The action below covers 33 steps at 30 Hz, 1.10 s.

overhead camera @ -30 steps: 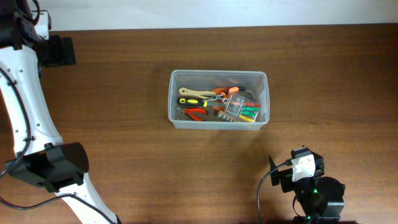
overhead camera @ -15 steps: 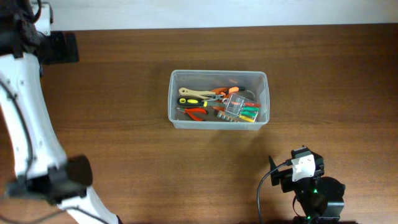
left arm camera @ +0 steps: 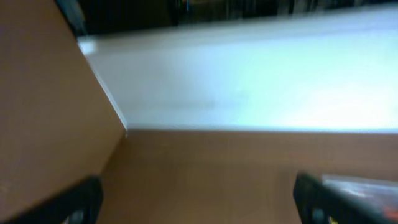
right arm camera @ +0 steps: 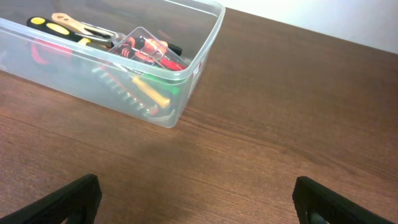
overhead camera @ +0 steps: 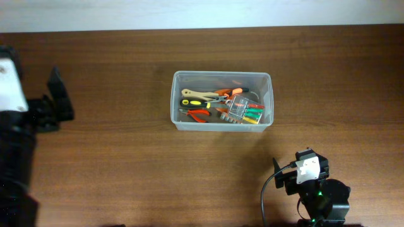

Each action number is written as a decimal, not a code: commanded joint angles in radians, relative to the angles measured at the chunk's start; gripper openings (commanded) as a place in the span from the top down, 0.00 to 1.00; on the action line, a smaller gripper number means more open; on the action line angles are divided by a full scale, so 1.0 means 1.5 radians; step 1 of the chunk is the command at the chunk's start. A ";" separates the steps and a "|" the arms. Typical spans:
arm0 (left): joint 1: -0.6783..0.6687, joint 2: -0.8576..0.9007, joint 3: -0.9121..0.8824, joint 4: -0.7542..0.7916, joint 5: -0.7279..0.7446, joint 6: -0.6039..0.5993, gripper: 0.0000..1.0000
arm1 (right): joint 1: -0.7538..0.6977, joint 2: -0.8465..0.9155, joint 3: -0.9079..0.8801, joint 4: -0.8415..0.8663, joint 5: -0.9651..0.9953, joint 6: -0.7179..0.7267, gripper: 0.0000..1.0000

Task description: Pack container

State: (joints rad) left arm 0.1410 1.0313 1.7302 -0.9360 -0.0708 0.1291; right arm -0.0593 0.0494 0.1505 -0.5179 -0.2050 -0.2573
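While container [overhead camera: 221, 127] sits well apart, left hand [left arm camera: 199, 208] spread, empty, far left; right hand [right arm camera: 199, 202] spread, empty, pointing toward it.

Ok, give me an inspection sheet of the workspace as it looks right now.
Surface: brown wooden table, no spills seen.
Job's things: clear container mid-table, holding a yellow-black screwdriver, red-handled pliers, an orange-handled tool and a small clear case.
Clutter: nothing seen outside the container.
Hands: left hand open, at the table's left side, holding nothing; right hand open, at the near edge, holding nothing.
Cables: one black cable by the right arm.
Surroundings: white wall behind the table.
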 commanded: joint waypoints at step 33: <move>-0.063 -0.627 -1.085 0.494 0.080 -0.008 0.01 | -0.006 -0.006 -0.005 0.001 -0.003 0.010 0.01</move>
State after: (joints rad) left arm 0.0513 0.1169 0.1329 -0.1913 0.0307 0.1257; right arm -0.0593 0.0494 0.1497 -0.5152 -0.2047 -0.2573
